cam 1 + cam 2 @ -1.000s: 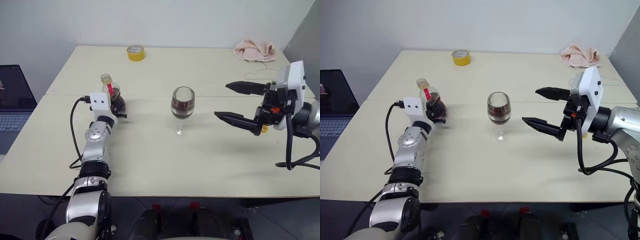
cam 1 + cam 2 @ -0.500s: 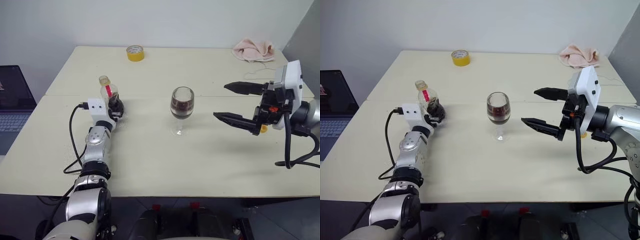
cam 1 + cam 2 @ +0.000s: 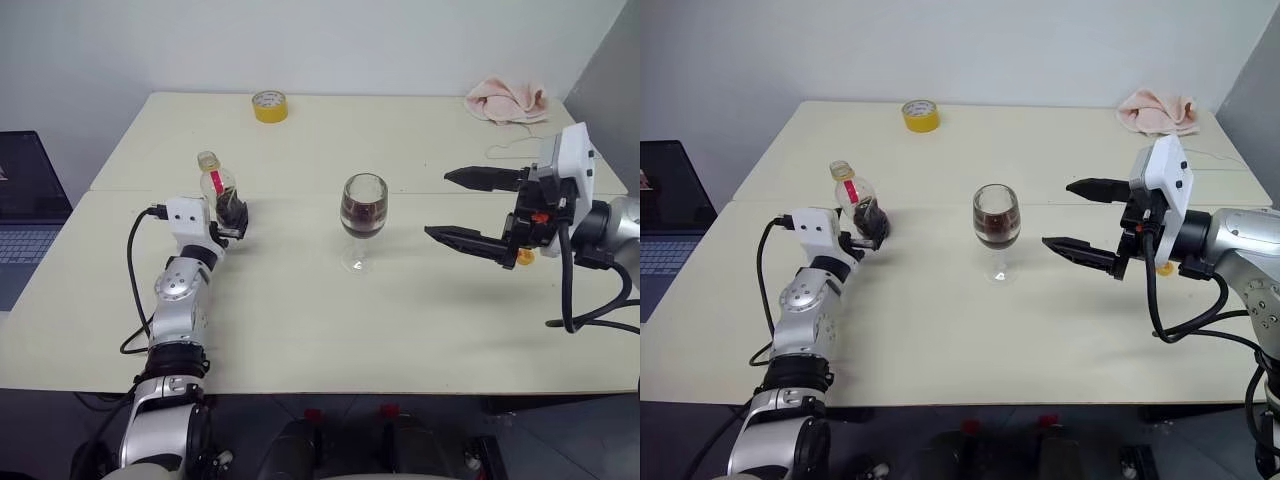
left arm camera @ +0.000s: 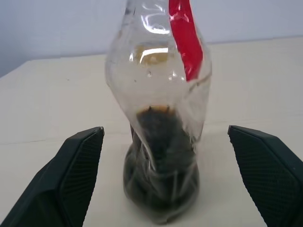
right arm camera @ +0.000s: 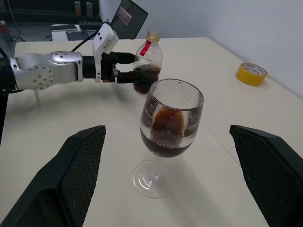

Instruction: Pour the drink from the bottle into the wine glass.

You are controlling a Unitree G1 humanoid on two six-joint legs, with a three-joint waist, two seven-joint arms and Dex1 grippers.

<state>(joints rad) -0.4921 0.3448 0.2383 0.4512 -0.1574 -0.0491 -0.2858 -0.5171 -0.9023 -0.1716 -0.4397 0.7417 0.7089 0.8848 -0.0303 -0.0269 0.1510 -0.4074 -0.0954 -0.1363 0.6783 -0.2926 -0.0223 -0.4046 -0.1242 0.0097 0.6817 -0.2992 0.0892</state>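
Left wrist view: bottle (image 4: 158,137) standing upright straight ahead of left gripper (image 4: 175,184), centred in the gap, clear of both fingers.
Left gripper state: fingers spread wide, gripping nothing.
Bottle position: on table (image 3: 300,330), robot's left side, just beyond left gripper fingertips; well apart from wine glass (image 3: 364,218).
Bottle long axis: vertical, neck up; gripper pointing roughly level at lower body.
Bottle look: clear plastic, crumpled at waist, narrow red label strip, yellow at neck top; dark drink (image 4: 158,179) left in about the lower half, upper body empty.
Wine glass position: upright mid-table, between the two arms.
Wine glass look: clear, stemmed; bowl holding dark drink to roughly half.
Right gripper (image 3: 480,208) state: fingers spread, empty, held above table on robot's right, pointing toward glass, apart from it.
Nearer arm: left for bottle; right for glass.
Judgement: pour appears done, bottle set down and released.
Other items: yellow tape roll (image 3: 271,104) and pink cloth (image 3: 508,100) at far edge.
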